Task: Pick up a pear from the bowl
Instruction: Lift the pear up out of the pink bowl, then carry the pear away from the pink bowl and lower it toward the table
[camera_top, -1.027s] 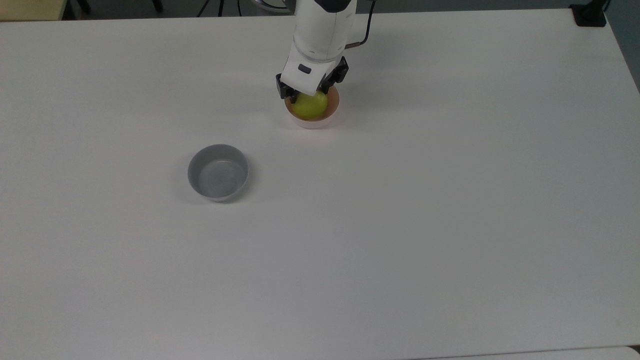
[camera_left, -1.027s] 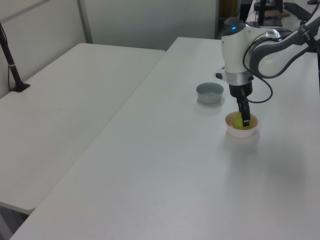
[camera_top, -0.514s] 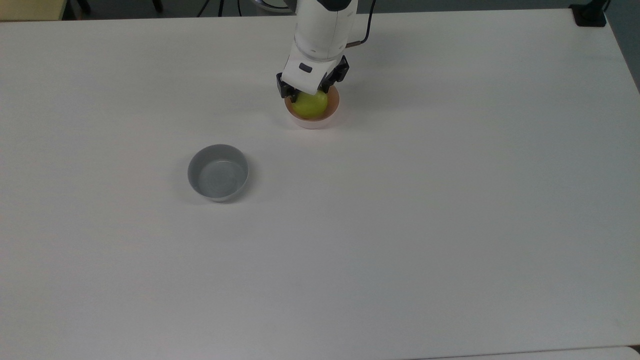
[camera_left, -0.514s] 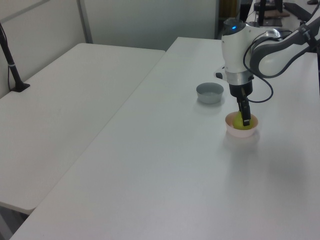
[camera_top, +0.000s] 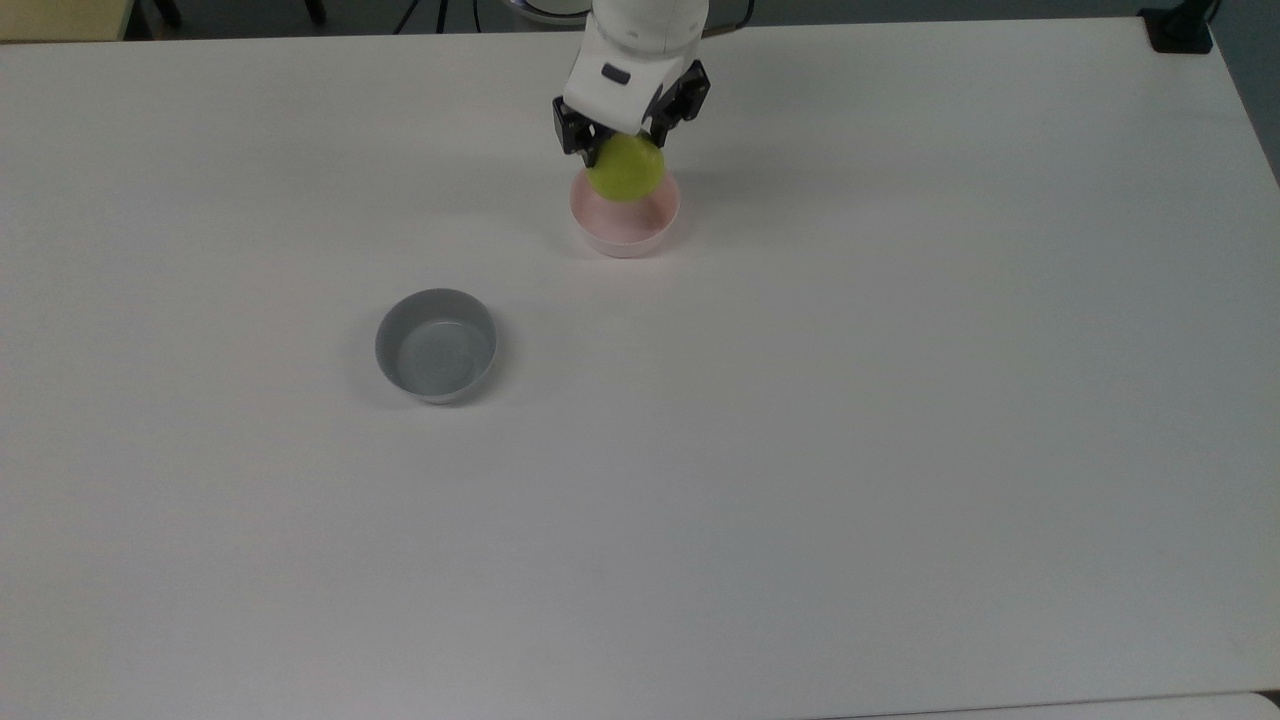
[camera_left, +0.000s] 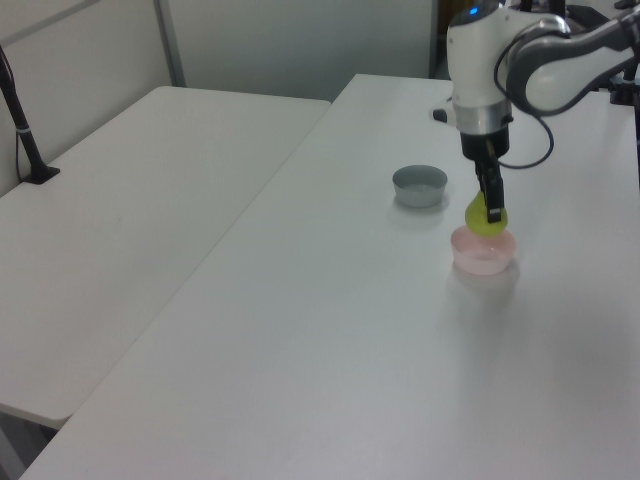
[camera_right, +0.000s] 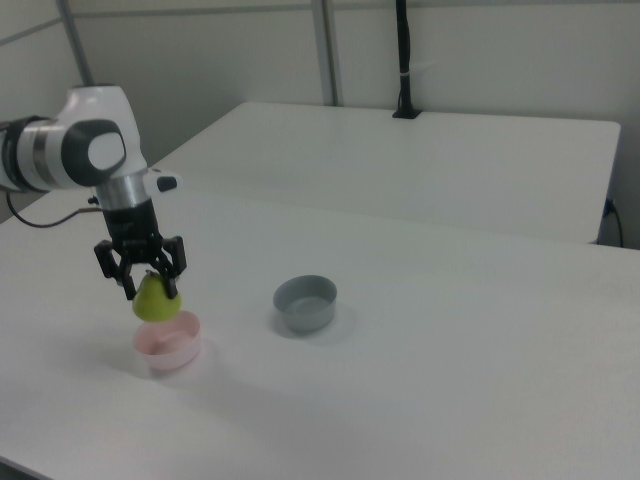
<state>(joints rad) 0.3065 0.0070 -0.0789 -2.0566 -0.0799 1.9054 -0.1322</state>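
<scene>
While nothing lies on the near part of the white counter (camera_top: 800, 500), the first thing we meet is the grey bowl (camera_top: 436, 345). It sits alone, well apart from the rest, and has nothing in it. It is not part of this job.

Farther back sits the pale pink bowl (camera_top: 625, 222). It rests flat on the counter and its inside is bare. In the right view it sits just under the fruit (camera_right: 166, 346).

Right above the pink bowl hangs the pear (camera_top: 625, 167). It is yellow-green and shiny. In the right view the pear (camera_right: 155, 301) is clear of the bowl's rim, with its narrow end up between the black jaws. In the left view it (camera_left: 484, 215) also hangs just over the bowl (camera_left: 484, 251).

The gripper (camera_top: 627, 140) pinches the pear, with one jaw on each side of the upper part. That tight squeeze is why the pear does not fall. The jaws point straight down, probably so the fruit can come straight up without bumping the rim.

Behind that, the white arm (camera_left: 478, 60) reaches over from the far edge of the counter.

I think the picking up is almost done. A smooth pear could slip, so going slowly seems wise.
</scene>
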